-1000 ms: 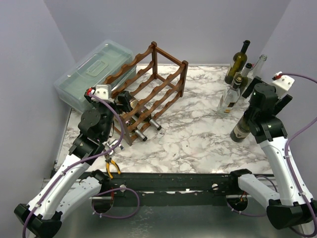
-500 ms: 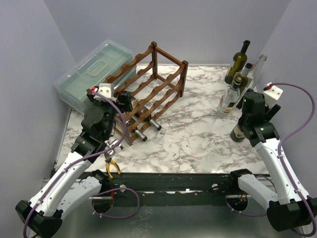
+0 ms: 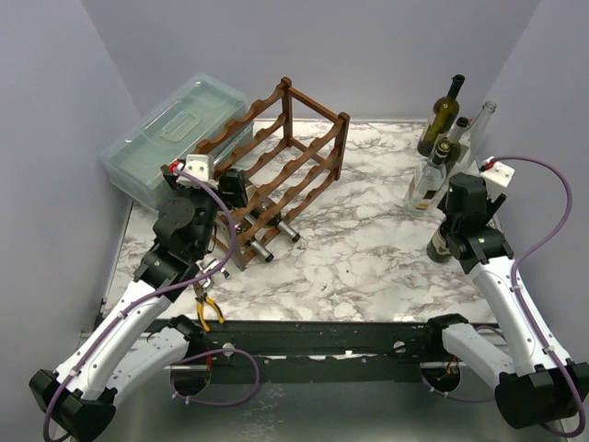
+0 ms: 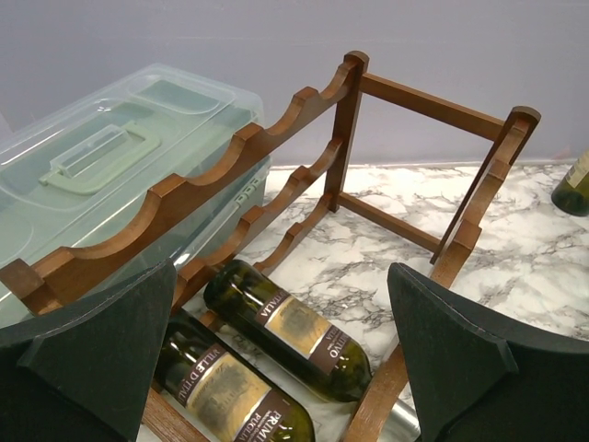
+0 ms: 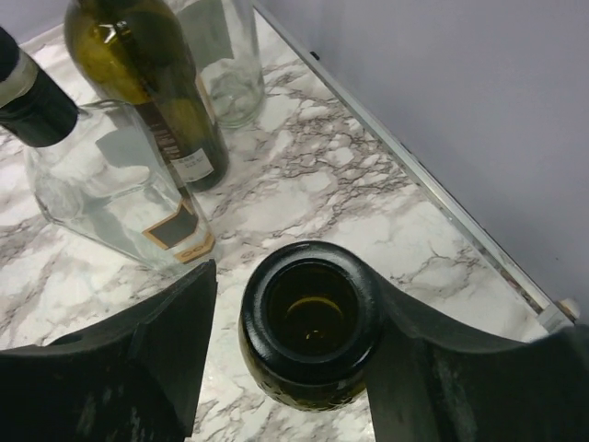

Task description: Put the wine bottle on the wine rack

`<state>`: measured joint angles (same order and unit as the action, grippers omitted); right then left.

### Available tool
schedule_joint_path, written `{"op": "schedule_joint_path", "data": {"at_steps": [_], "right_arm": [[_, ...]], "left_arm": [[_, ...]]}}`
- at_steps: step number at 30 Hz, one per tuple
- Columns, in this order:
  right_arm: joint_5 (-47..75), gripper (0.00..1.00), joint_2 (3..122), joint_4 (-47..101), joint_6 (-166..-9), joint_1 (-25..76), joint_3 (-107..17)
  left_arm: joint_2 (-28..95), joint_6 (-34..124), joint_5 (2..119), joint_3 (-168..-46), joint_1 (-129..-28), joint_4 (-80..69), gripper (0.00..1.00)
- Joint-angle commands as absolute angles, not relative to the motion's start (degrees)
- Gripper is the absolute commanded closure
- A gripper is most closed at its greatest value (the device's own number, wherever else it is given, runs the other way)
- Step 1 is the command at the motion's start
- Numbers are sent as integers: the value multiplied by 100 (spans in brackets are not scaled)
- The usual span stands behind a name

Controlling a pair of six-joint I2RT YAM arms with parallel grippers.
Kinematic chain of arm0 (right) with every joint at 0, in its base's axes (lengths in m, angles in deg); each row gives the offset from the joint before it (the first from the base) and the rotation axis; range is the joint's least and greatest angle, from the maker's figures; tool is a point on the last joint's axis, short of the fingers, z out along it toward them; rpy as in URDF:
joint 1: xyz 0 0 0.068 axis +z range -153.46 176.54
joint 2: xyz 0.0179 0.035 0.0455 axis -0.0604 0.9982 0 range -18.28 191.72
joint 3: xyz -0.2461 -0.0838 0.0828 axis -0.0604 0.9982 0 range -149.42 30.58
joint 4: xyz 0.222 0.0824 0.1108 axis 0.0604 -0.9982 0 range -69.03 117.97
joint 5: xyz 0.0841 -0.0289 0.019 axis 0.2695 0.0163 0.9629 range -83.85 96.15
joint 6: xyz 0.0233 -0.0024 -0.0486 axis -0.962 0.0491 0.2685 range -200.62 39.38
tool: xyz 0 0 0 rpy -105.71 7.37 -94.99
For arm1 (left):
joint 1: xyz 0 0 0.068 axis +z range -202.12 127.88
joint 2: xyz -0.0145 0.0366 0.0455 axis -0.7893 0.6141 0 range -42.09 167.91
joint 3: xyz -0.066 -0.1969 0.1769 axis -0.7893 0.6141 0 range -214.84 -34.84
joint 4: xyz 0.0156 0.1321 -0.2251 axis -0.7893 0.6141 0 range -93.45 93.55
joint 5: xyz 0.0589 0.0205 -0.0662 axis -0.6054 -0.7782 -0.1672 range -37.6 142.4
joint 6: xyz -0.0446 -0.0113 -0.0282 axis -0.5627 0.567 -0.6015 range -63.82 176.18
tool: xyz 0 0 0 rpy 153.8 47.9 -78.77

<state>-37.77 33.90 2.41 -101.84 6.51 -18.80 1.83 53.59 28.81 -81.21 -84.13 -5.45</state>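
Note:
A dark green wine bottle (image 3: 443,243) stands upright at the right of the marble table. Its open mouth (image 5: 311,318) sits between the fingers of my right gripper (image 5: 299,295). The right finger touches the rim, while a narrow gap shows at the left finger (image 5: 175,331). From above, my right gripper (image 3: 460,216) is tilted over the bottle's neck. The reddish-brown wine rack (image 3: 285,157) stands at the back left with two bottles (image 4: 285,327) lying in its lowest tier. My left gripper (image 4: 281,276) hovers open at the wine rack's (image 4: 340,138) near end, holding nothing.
A translucent lidded box (image 3: 170,129) sits left of the rack. Several more bottles (image 3: 442,120) cluster at the back right, among them a clear square one (image 5: 101,193) just behind my right gripper. Yellow-handled pliers (image 3: 207,308) lie near the front edge. The table's right edge (image 5: 442,207) runs close by.
My right arm has dropped down and leftward over the standing bottle, and its jaws have narrowed around the neck. The left arm has crept slightly toward the rack.

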Motion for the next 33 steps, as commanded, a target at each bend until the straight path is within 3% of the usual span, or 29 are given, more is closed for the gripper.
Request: {"op": "schedule_joint_path", "data": {"at_steps": [1,9,14,17,22,26,33], "right_arm": [[-3259,41,3390,390,-10112,628,-1788],[-2163,61,3149,590,-9943,627,-1619],[-923,70,3237,582,-9680,628,-1680],[-114,83,3325,461,-9738,628,-1748],[1753,88,3535,542,-10055,629,-1825],[2746,90,3603,1051,-10708,628,-1609],[3358,100,3632,2144,-12069,628,-964]], "left_arm": [[176,5280,2883,-8094,-8459,-547,1],[380,5278,2827,-8096,-8459,-551,1],[440,5173,2818,-8117,-8463,-556,1],[439,5162,2844,-8161,-8464,-556,1],[489,5039,2860,-8238,-8464,-556,1],[595,4727,3583,-8533,-8463,-416,1],[1360,4134,5417,-9454,-8464,-136,2]]}}
